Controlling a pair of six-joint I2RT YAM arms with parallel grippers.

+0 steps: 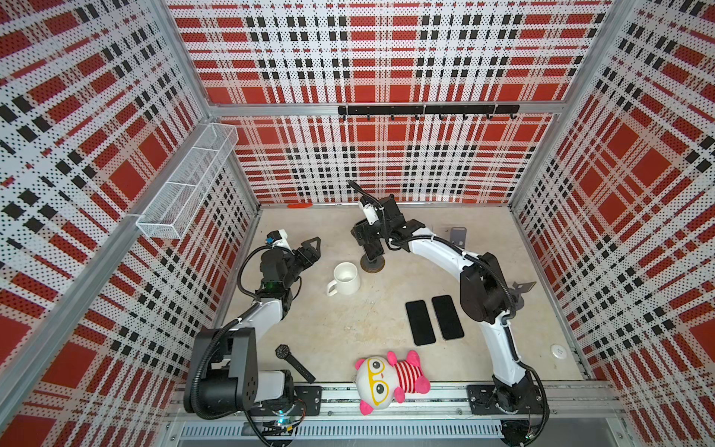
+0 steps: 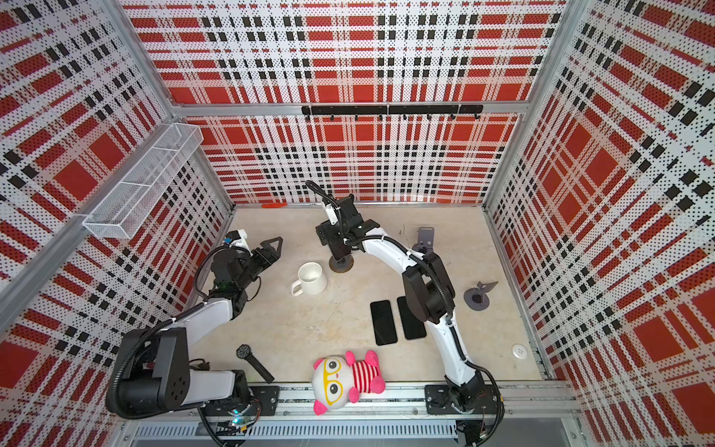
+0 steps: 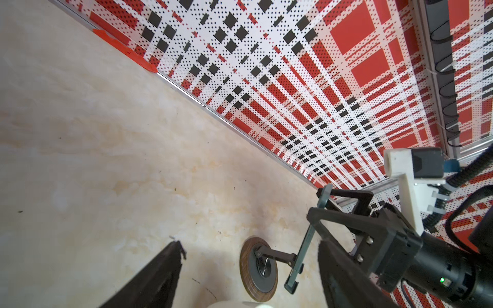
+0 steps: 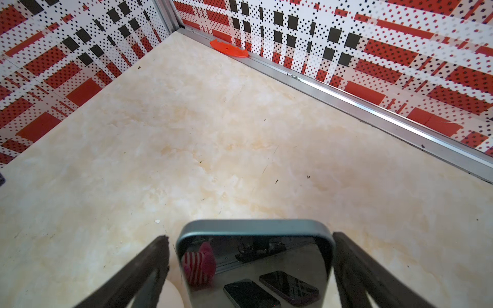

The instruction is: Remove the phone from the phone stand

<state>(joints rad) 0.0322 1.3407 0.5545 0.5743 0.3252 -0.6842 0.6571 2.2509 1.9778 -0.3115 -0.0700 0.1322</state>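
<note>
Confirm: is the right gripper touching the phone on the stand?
Cannot tell. In the right wrist view the right gripper straddles the phone: one finger shows a gap, the other fingertip abuts the phone's edge in the image.

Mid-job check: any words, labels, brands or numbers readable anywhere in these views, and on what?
No text can be read.
Watch dial: too small to read.
White disc: faint marks, too small to read.
Phone on the stand: dark screen, only reflections.
</note>
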